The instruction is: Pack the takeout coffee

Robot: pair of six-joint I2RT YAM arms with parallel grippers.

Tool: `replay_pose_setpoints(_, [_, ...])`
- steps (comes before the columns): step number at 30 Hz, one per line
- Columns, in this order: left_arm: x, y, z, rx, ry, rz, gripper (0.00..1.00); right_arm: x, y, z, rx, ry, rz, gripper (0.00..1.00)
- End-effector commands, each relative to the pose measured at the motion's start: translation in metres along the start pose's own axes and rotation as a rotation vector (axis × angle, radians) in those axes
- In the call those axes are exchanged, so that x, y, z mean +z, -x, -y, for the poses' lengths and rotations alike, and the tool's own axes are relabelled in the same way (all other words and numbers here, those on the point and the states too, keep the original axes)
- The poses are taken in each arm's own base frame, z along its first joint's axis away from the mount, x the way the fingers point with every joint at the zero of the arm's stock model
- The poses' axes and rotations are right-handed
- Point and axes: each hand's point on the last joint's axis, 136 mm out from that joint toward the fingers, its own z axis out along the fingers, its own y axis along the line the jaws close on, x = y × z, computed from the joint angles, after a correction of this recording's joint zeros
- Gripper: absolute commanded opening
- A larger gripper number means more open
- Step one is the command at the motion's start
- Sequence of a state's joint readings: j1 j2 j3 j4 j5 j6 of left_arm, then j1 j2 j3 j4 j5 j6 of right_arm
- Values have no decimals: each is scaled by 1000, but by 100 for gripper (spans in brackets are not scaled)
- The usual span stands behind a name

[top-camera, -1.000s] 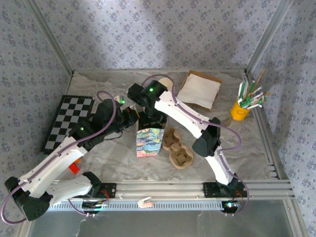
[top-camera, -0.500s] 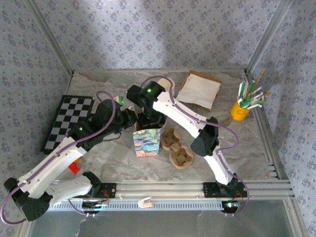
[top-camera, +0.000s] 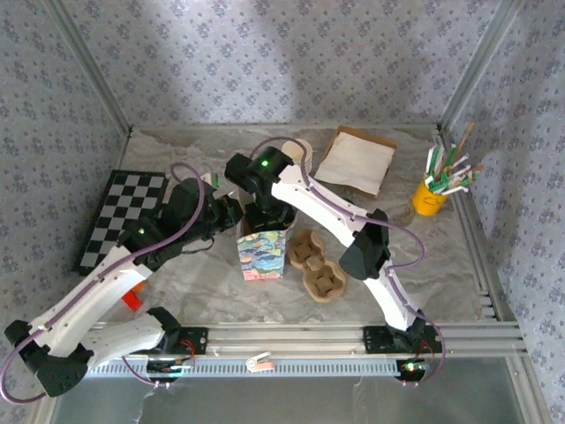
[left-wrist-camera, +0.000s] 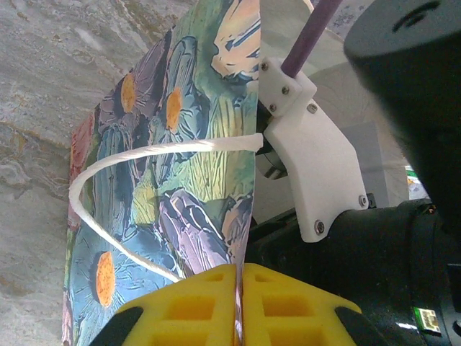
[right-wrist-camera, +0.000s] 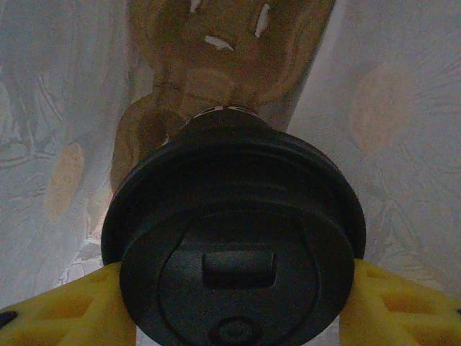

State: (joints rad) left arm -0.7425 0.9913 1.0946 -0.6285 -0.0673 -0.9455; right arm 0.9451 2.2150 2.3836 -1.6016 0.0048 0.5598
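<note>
Sheet-covered table (top-camera: pixel 207 287): floral bag (left-wrist-camera: pixel 180 180) rim is pinched by the left gripper (left-wrist-camera: pixel 240 306); 1 lidded cup (right-wrist-camera: pixel 234 216) is gripped by the right gripper (right-wrist-camera: pixel 234 313) inside — if snagged, the bag could be toppled.

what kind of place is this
Probably a staged robot test cell, not a café: patterned wallpaper panels in an aluminium frame, and takeout props like the floral paper bag and brown pulp cup carrier.
</note>
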Motion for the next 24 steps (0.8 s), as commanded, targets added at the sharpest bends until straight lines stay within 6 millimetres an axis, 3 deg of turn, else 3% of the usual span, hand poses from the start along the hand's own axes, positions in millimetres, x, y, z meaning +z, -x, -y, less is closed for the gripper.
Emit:
replay_pose_setpoints(1, [-3, -1, 3, 25, 5, -13, 9, -2, -25, 18, 2, -93, -98, 61])
replay_pose_setpoints(24, [1, -1, 7, 23, -8, -23, 8, -1, -24, 15, -3, -84, -98, 61])
